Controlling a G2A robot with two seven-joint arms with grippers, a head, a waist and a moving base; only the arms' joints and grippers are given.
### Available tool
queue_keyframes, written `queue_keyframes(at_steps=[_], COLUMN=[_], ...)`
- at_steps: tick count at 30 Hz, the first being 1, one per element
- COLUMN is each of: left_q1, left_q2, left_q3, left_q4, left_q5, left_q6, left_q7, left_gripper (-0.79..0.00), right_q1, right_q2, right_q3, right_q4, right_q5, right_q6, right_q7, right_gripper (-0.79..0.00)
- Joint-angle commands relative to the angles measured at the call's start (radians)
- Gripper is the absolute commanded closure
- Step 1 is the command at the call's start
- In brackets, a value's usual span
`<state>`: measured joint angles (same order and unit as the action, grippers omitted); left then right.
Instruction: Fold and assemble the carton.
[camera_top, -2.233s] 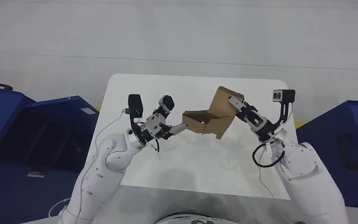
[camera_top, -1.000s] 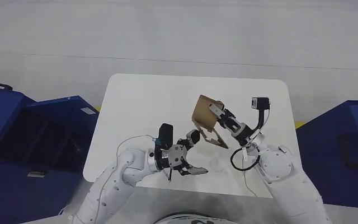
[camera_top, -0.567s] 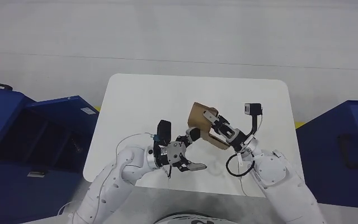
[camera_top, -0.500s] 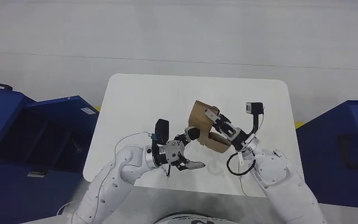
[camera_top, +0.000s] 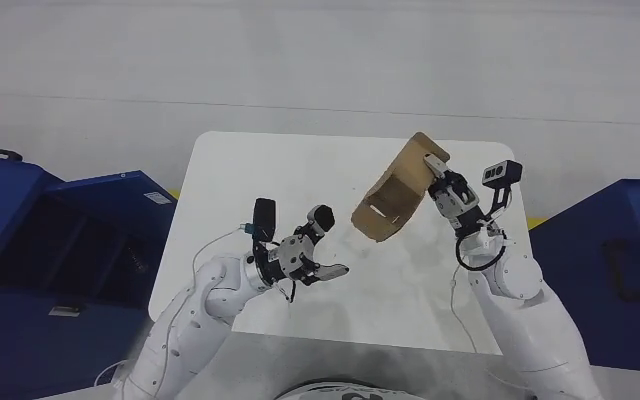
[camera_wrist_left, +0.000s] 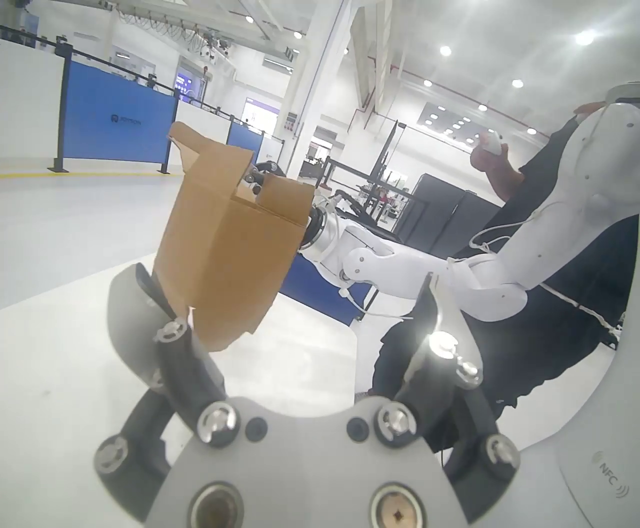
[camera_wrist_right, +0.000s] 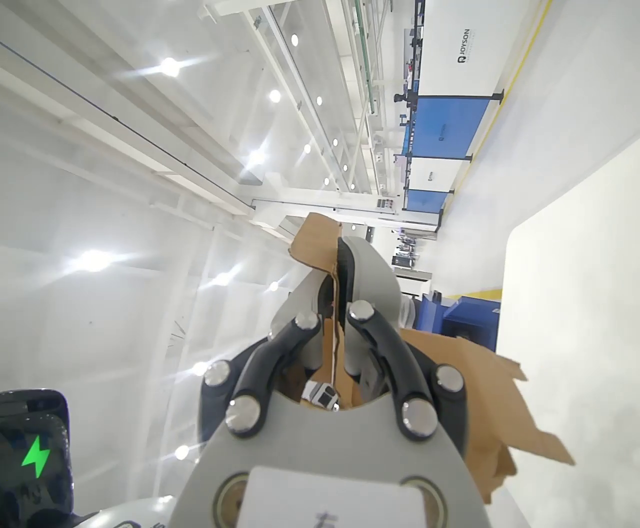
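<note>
One brown carton (camera_top: 395, 190) hangs tilted above the white table (camera_top: 250, 170), over its far right part. My right gripper (camera_top: 437, 172) is clamped on the carton's upper edge, with the cardboard pinched between its fingers. My left gripper (camera_top: 332, 243) is spread wide and empty near the table's middle, close to the carton's lower end but not touching it.

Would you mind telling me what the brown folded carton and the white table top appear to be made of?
The brown folded carton looks like matte cardboard, likely corrugated: raw brown faces, creased flaps, thin cut edges. The white table top is smooth and even, perhaps laminate or painted board.
</note>
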<state>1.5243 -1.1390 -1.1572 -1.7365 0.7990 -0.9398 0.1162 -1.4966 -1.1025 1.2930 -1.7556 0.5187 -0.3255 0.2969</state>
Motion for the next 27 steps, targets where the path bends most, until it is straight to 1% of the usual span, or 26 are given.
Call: queue_keyframes(at_steps=[1,2,4,5,6,8,10,12,13,15,17,19,21,24,27], left_q1=[0.000,0.000,-0.002,-0.008,-0.003,0.008,0.017,0.027,0.027,0.027,0.013,-0.012,-0.038,-0.069,-0.092], left_q2=[0.000,0.000,0.000,-0.001,-0.001,-0.003,-0.006,-0.012,-0.014,-0.017,-0.021,-0.026,-0.032,-0.040,-0.046], left_q3=[0.000,0.000,-0.005,-0.025,-0.030,-0.043,-0.056,-0.048,-0.040,-0.010,0.020,0.048,0.068,0.086,0.094], left_q4=[0.000,0.000,-0.002,-0.017,-0.034,-0.056,-0.074,-0.078,-0.074,-0.029,0.024,0.083,0.131,0.188,0.229], left_q5=[0.001,0.001,0.004,0.033,0.063,0.138,0.291,0.486,0.584,0.768,0.897,0.979,1.003,1.004,0.991], left_q6=[0.000,0.000,0.012,0.054,0.054,0.034,0.072,0.156,0.213,0.338,0.466,0.566,0.634,0.698,0.738], left_q7=[0.000,0.000,0.003,0.020,0.047,0.134,0.252,0.425,0.525,0.691,0.809,0.854,0.887,0.931,0.930], left_gripper=[-0.785,-0.785,-0.785,-0.785,-0.785,-0.785,-0.785,-0.785,-0.785,-0.785,-0.785,-0.785,-0.785,-0.785,-0.785], right_q1=[0.000,-0.001,-0.010,-0.011,-0.011,-0.007,-0.001,0.004,0.007,0.014,0.019,0.022,0.025,0.032,0.035], right_q2=[0.000,-0.001,-0.007,-0.010,-0.013,-0.019,-0.025,-0.030,-0.032,-0.037,-0.041,-0.045,-0.049,-0.054,-0.058], right_q3=[0.000,0.000,-0.009,-0.010,-0.010,-0.006,-0.003,-0.003,-0.005,-0.013,-0.023,-0.034,-0.043,-0.050,-0.059], right_q4=[0.000,0.000,-0.015,-0.023,-0.027,-0.026,-0.025,-0.021,-0.017,-0.012,-0.006,0.000,0.008,0.013,0.019], right_q5=[0.001,0.006,0.081,0.139,0.205,0.333,0.459,0.568,0.614,0.697,0.762,0.827,0.889,0.932,0.928], right_q6=[0.000,0.001,0.021,0.039,0.059,0.104,0.156,0.221,0.255,0.324,0.384,0.436,0.478,0.510,0.515], right_q7=[0.000,-0.005,-0.030,-0.034,-0.035,-0.040,-0.042,-0.043,-0.048,-0.051,-0.055,-0.054,-0.058,-0.064,-0.065], right_gripper=[0.000,0.000,0.000,0.000,0.000,0.000,0.000,0.000,0.000,0.000,0.000,0.000,0.000,0.000,0.000])
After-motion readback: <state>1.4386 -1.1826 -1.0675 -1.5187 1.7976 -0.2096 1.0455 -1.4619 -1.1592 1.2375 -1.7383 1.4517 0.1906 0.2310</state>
